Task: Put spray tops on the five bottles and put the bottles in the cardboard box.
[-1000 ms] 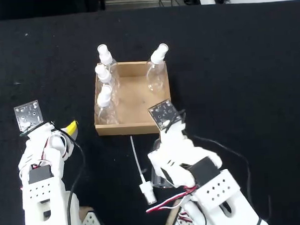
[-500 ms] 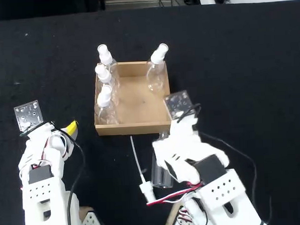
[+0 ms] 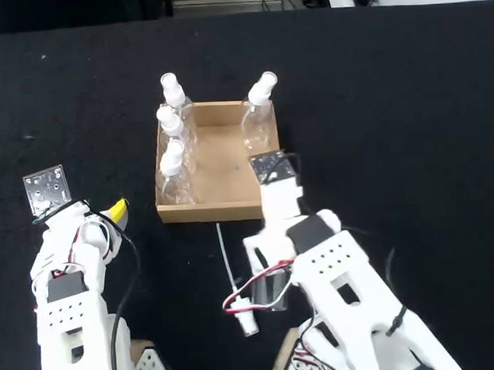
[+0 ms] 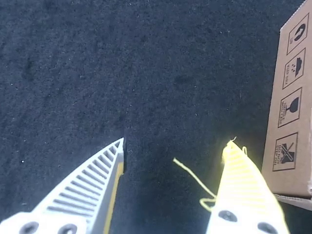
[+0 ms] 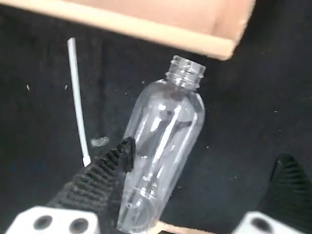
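An uncapped clear bottle (image 5: pixel 163 146) lies on the black table, its neck toward the cardboard box (image 5: pixel 146 27). My right gripper (image 5: pixel 204 168) is open just above it, with the bottle close to one black finger (image 5: pixel 105 168). A loose spray top (image 3: pixel 246 320) with a long white tube (image 5: pixel 78 97) lies beside the bottle (image 3: pixel 272 289). In the box (image 3: pixel 223 209) stand several bottles (image 3: pixel 174 168) with spray tops on. My left gripper (image 4: pixel 175 156) hovers open over bare table left of the box (image 4: pixel 292 97), holding nothing.
The right arm (image 3: pixel 316 256) covers most of the lying bottle from above. The left arm (image 3: pixel 70 275) is at the front left, its yellow fingertip (image 3: pixel 117 209) near the box's front left corner. The black table (image 3: pixel 391 105) spreads all around the box.
The right arm swung right, then back left, and now stretches over the lying bottle. The left arm has not moved.
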You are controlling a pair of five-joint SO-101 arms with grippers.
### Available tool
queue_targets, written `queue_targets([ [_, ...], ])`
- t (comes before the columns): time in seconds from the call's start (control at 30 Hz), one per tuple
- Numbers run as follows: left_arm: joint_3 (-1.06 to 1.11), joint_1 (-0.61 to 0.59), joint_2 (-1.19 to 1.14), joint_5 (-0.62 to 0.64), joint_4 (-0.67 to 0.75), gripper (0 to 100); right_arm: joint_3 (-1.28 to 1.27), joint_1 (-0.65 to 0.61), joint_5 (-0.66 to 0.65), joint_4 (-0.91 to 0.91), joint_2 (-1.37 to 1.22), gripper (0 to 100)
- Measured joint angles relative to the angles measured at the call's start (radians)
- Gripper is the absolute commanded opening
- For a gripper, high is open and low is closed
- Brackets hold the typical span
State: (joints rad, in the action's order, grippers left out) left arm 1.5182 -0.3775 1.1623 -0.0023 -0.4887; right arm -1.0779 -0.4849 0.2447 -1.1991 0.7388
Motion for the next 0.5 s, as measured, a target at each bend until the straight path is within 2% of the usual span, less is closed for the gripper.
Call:
queue_targets([
  [0.5, 0.0, 0.0, 0.0, 0.0, 0.0, 29, -0.063, -0.038, 0.0, 0.048, -0.015, 38.9],
])
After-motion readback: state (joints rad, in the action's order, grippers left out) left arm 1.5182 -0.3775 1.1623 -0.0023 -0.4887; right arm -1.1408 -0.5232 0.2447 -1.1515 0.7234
